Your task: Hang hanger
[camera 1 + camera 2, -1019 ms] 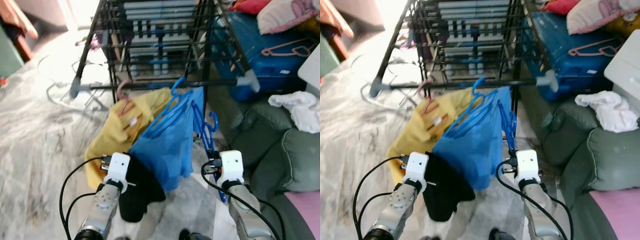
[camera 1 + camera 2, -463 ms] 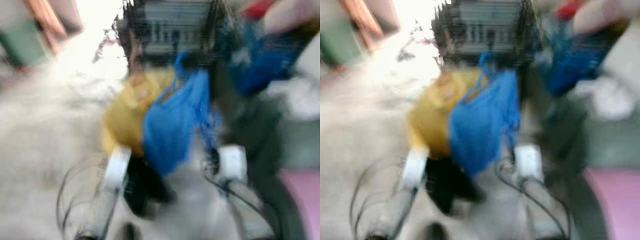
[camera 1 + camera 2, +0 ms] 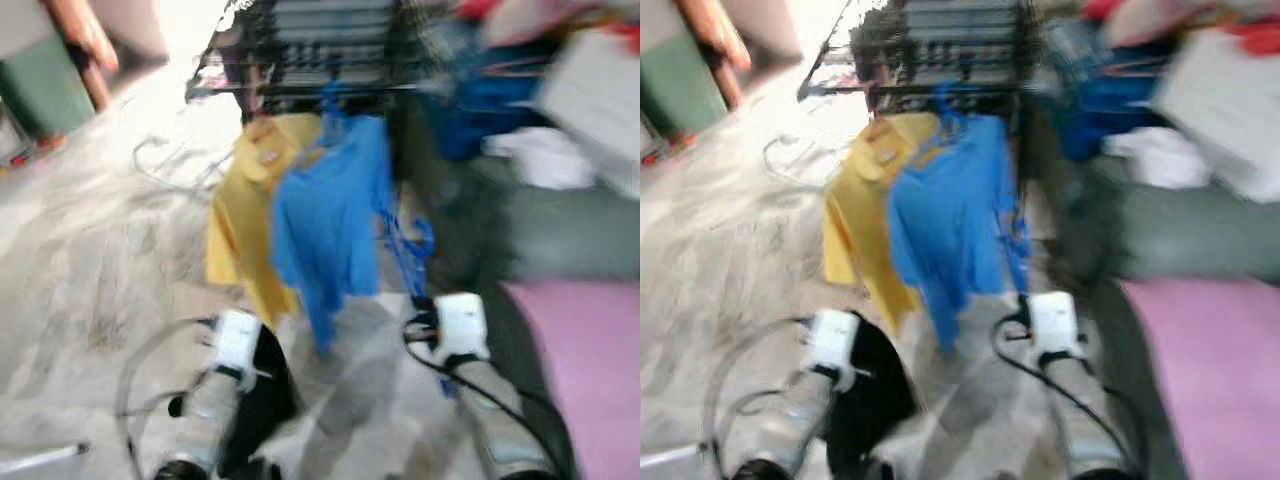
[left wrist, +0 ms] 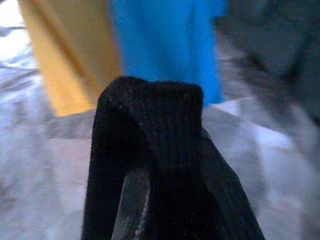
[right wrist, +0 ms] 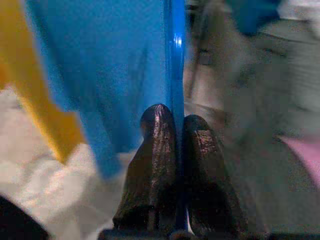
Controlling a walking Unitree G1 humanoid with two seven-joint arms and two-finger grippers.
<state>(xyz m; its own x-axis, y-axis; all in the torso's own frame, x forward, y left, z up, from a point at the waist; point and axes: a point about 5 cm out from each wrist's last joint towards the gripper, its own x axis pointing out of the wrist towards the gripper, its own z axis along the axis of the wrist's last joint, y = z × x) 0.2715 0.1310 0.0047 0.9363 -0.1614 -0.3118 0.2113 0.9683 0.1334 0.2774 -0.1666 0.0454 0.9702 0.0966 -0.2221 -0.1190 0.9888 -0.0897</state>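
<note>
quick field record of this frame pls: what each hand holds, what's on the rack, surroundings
left hand: low in front of the robot, black garment draped over its fingers
right hand: shut on blue hanger
drying rack: black wire frame, ahead
on the rack: yellow shirt and blue shirt, side by side, yellow one on the robot's left
floor: grey marbled tiles
right side: white cloth; pink surface
image quality: head views motion-blurred
</note>
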